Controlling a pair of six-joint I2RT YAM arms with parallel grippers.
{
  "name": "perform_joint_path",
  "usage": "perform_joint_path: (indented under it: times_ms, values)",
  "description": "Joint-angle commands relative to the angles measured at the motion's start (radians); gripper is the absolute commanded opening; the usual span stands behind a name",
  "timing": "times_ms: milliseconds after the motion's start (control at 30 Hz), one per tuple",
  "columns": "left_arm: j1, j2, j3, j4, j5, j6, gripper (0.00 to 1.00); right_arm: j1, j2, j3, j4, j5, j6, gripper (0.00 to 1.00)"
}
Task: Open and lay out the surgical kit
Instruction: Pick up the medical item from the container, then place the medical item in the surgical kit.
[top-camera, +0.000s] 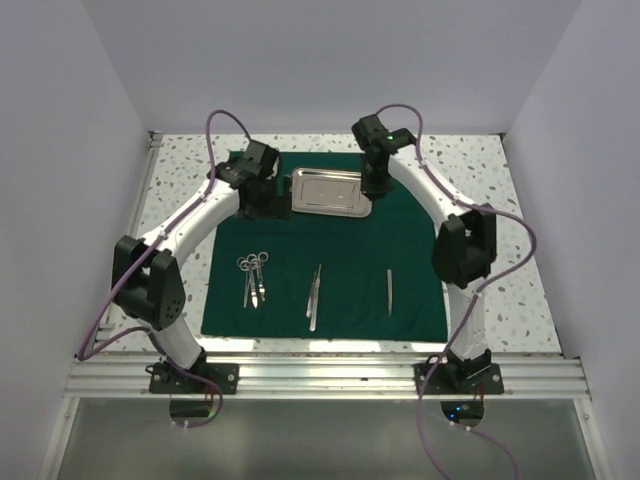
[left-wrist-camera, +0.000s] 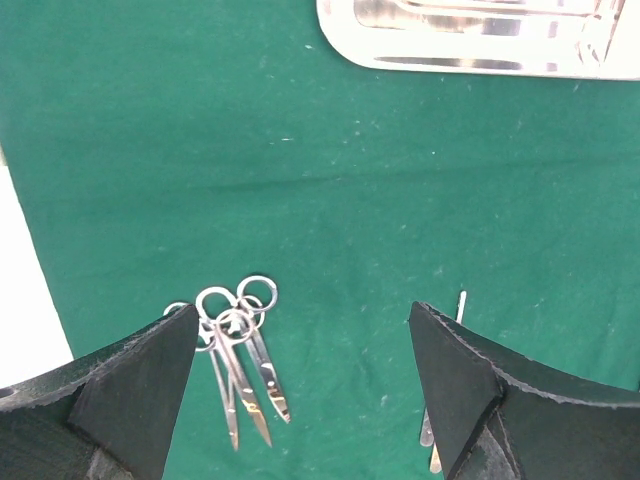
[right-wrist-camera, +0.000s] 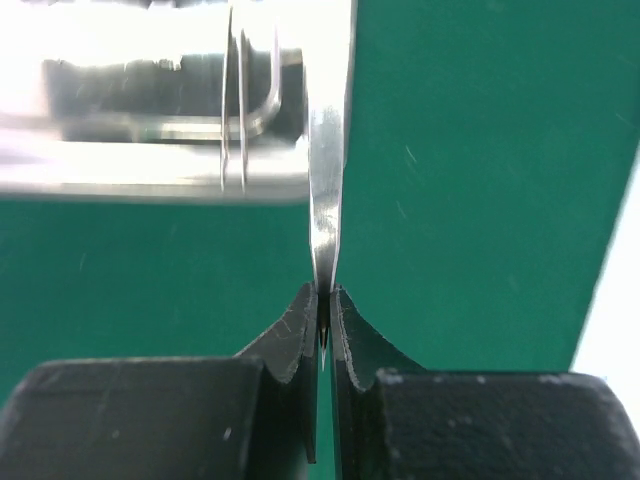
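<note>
Inspection of the layout, instrument step in hand.

**Kit position:** The cloth (top-camera: 330, 290) lies spread flat. The tray (top-camera: 330, 190) sits on it at the far centre. The scissors (top-camera: 253, 278) lie in a small overlapping cluster at near left, the tweezers (top-camera: 314, 295) at near centre, and one slim tool (top-camera: 389, 292) to their right, well apart from the rest.

**Right gripper (right-wrist-camera: 323, 300):** The jaws are pinched together on a slim steel instrument. The wrist view shows the steel instrument running straight down between the fingertips. The bite is shallow and on the instrument's end only.

**Left gripper (left-wrist-camera: 302, 310):** The jaws stand wide and hold nothing. It hangs above the cloth just beside the tray's left end.

**Judgement:** The step appears to be laying out an instrument from the tray.

**Recommendations:**
- Lift the held instrument only slightly and move slowly, since polished steel in so shallow a pinch may slip or swing about the grip.
- Avoid knocking the tray, which would likely ruck the cloth and disturb the instruments.
- Consider using the free gripper to take the left rim and keep the tray steady.
- Release only once the instrument rests fully on the cloth.
</note>
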Motion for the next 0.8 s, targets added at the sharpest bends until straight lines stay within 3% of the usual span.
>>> perform_joint_path:
  times_ms: [0,333,500,733,767]
  values:
    - [0.007,0.041,0.017,0.058,0.048,0.026,0.89,0.001,-0.21,-0.107,-0.009,0.012,0.025,0.0]
    - [0.007,0.112,0.046,0.076,0.08,0.032,0.9,0.091,-0.6,-0.863,0.072,-0.086,0.198,0.0]
    - [0.007,0.13,0.052,0.079,0.087,0.031,0.9,0.142,-0.689,-1.021,0.092,-0.129,0.27,0.0]
    - [0.009,0.144,0.067,0.072,0.094,0.029,0.89,0.153,-0.663,-1.106,0.141,-0.184,0.265,0.0]
    - [0.007,0.141,0.066,0.072,0.092,0.027,0.89,0.154,-0.66,-1.103,0.141,-0.186,0.258,0.07]
